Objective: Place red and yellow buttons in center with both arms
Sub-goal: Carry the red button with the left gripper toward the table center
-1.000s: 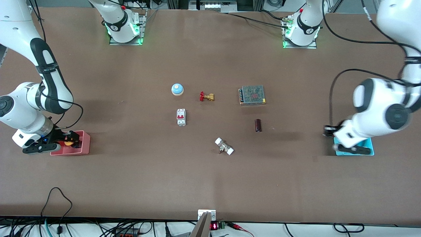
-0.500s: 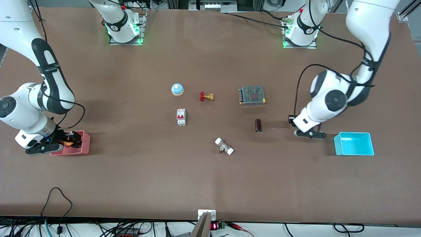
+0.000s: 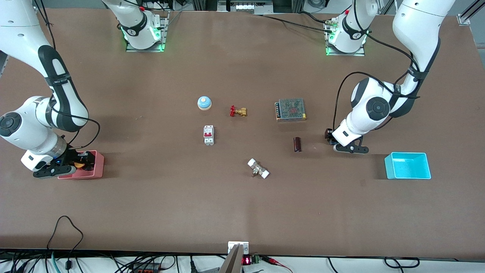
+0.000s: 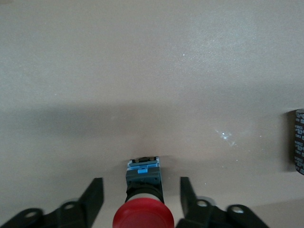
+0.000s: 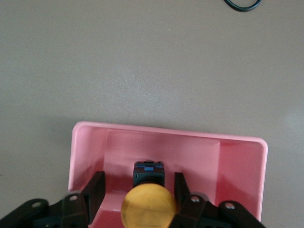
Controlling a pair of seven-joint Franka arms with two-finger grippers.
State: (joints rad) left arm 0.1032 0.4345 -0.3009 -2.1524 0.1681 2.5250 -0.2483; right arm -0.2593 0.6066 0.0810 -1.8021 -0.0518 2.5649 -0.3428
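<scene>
The red button (image 4: 142, 216) sits between the fingers of my left gripper (image 4: 141, 183), cap toward the wrist camera, black and blue body pointing down at bare brown tabletop. In the front view my left gripper (image 3: 329, 136) hangs low over the table beside a dark cylinder (image 3: 297, 144). The yellow button (image 5: 148, 206) sits between the open fingers of my right gripper (image 5: 137, 178) inside the pink bin (image 5: 166, 130). In the front view my right gripper (image 3: 84, 160) is at the pink bin (image 3: 96, 167), with the yellow button (image 3: 79, 165) showing in it.
The cyan bin (image 3: 407, 167) stands empty at the left arm's end. Round the middle lie a blue bell (image 3: 204, 102), a brass valve (image 3: 238, 111), a circuit breaker (image 3: 208, 135), a metal fitting (image 3: 258, 168) and a mesh-topped box (image 3: 290, 109). The dark cylinder also shows in the left wrist view (image 4: 299, 140).
My left arm has swung from over the cyan bin toward the table's middle, carrying the red button; the cyan bin is now empty. My right gripper stays at the pink bin, shifted slightly.
</scene>
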